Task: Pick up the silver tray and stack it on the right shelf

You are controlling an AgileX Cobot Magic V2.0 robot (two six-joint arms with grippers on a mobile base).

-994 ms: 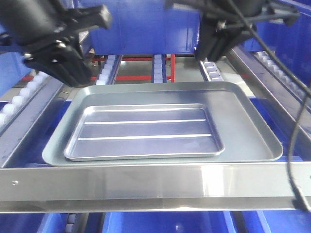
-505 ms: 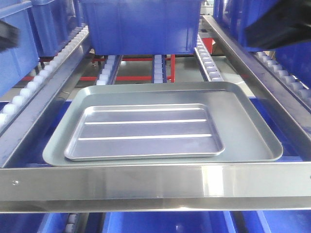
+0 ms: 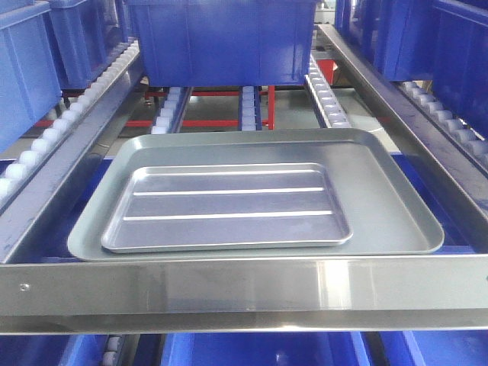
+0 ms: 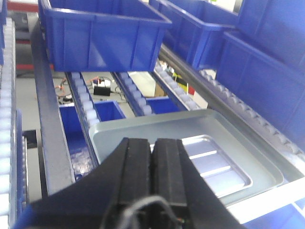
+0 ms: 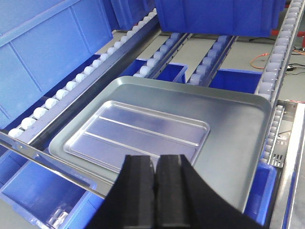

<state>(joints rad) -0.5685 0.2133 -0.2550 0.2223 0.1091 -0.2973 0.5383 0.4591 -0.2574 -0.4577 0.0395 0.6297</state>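
Observation:
The silver tray (image 3: pixel 227 206), shiny with two raised ribs, lies flat inside a larger dull grey tray (image 3: pixel 385 194) on the roller shelf (image 3: pixel 244 291), just behind its polished front bar. It also shows in the left wrist view (image 4: pixel 217 160) and the right wrist view (image 5: pixel 143 131). My left gripper (image 4: pixel 153 143) is shut and empty, held above and short of the trays. My right gripper (image 5: pixel 156 160) is shut and empty, above the trays' near edge. Neither gripper shows in the front view.
A blue bin (image 3: pixel 221 38) stands on the rollers behind the trays. More blue bins (image 3: pixel 30 61) line the left and right (image 3: pixel 450 46) lanes and sit below the shelf (image 5: pixel 43 191). Grey side rails (image 3: pixel 53 183) with white rollers flank the trays.
Both arms have pulled up and back out of the front view. The trays have not moved.

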